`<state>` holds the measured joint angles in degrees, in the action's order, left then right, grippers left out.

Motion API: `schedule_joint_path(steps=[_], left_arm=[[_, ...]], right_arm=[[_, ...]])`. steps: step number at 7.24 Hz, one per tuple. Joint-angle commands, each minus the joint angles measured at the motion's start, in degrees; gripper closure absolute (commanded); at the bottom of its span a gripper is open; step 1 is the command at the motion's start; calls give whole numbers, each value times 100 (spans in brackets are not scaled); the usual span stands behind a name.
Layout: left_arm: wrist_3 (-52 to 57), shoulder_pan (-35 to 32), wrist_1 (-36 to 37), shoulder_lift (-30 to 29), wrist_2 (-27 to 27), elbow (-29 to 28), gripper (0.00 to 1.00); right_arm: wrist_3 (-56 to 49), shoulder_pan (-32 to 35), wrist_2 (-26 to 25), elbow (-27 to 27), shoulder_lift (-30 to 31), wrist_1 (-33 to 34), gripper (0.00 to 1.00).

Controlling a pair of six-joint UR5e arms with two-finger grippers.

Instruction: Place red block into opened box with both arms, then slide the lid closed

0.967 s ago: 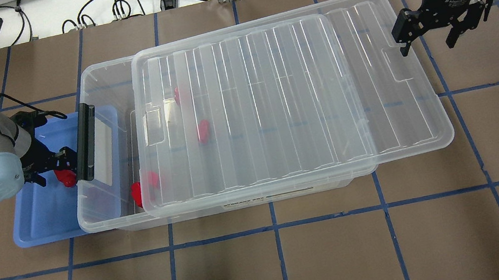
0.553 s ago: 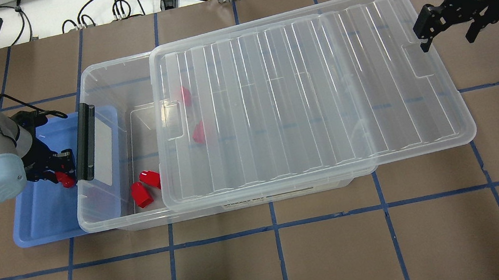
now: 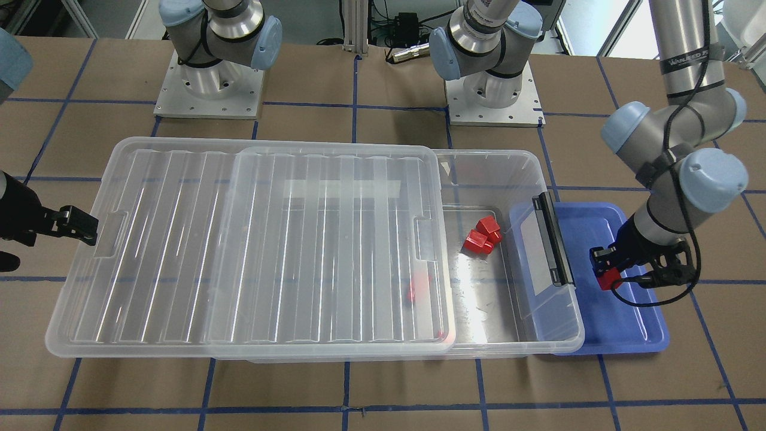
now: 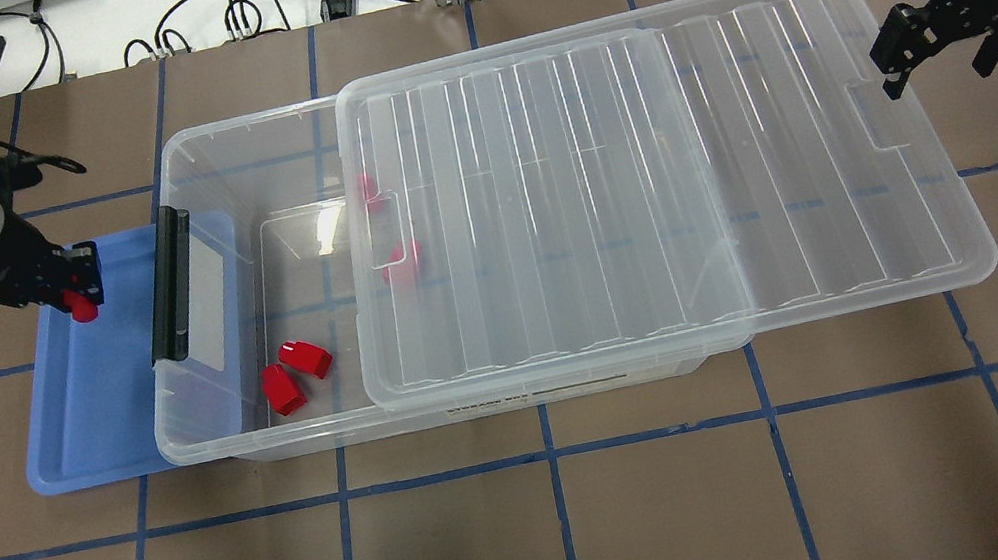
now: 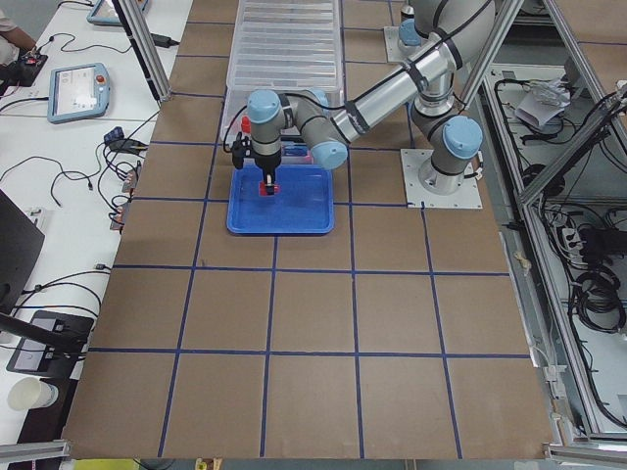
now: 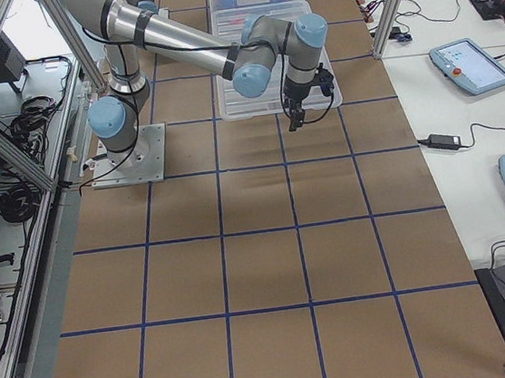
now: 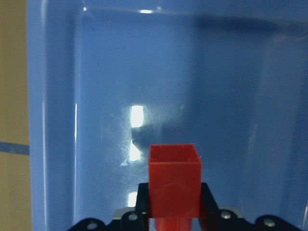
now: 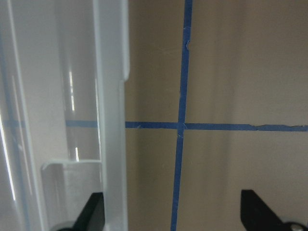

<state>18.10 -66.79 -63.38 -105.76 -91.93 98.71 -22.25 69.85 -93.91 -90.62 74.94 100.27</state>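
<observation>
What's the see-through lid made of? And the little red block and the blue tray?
The lid looks like clear glossy plastic: things under it show through, and its ribs catch the light. The red block seems hard, smooth plastic, with crisp moulded edges and even colour. The blue tray looks like shiny plastic too, with glints and fine scratches.

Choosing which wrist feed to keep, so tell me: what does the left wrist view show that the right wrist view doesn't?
Only the left wrist view: the red block clamped in the left gripper, over the blue tray. Only the right wrist view: the lid, its rim and recessed tab, with the right gripper open at that rim. Both: brown table with blue tape.
</observation>
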Motion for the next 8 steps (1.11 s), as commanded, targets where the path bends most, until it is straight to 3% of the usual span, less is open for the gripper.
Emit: schedule_joint_path(steps=[1, 5, 6, 8], left_arm=[[-200, -516, -2380, 327, 79, -1534, 98], [-2341, -2282, -2433, 179, 53, -1566, 99], [-2302, -2365, -2285, 153, -96, -1226, 100], [-1962, -2339, -1006, 161, -62, -374, 100]], right_arm=[[-60, -33, -171, 141, -49, -7, 0], [-323, -41, -198, 203, -111, -7, 0], [-323, -41, -198, 220, -111, -7, 0], [-323, -41, -198, 220, -111, -16, 0]])
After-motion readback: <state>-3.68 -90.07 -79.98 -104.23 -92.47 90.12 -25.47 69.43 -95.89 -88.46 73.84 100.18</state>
